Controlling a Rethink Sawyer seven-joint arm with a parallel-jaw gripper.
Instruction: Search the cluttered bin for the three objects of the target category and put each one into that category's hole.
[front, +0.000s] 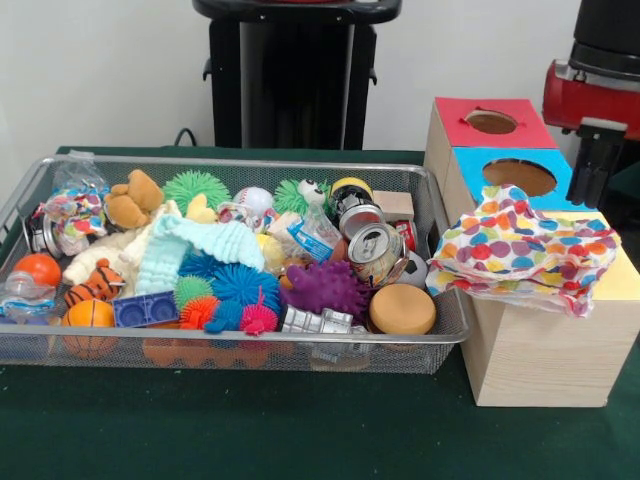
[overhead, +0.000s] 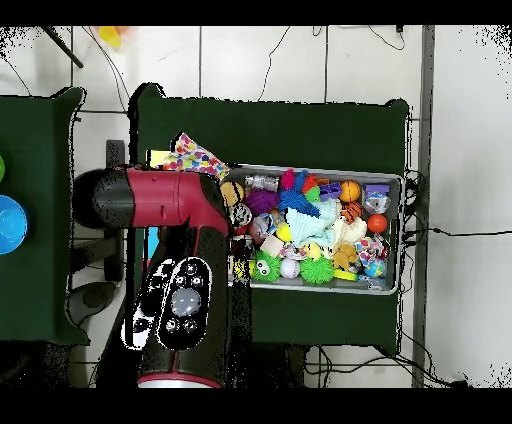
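Note:
A wire mesh bin (front: 230, 345) holds a heap of toys, cans and cloths. To its right stands a wooden box (front: 545, 355) with a red top section and hole (front: 491, 122) and a blue section and hole (front: 519, 177). A polka-dot cloth (front: 520, 250) lies spread over the yellow section, hiding any hole there. My gripper (front: 595, 170) hangs off the box's right side, by the blue section, dark against the arm. In the overhead view the red arm (overhead: 165, 200) covers most of the box, and the polka-dot cloth (overhead: 195, 157) shows beside it.
In the bin lie a mint knitted cloth (front: 200, 245), crushed cans (front: 375, 250), a plush bear (front: 135, 198), a purple spiky ball (front: 325, 288), a tan round sponge (front: 402, 308) and orange balls (front: 88, 315). Green cloth covers the table (front: 250, 430).

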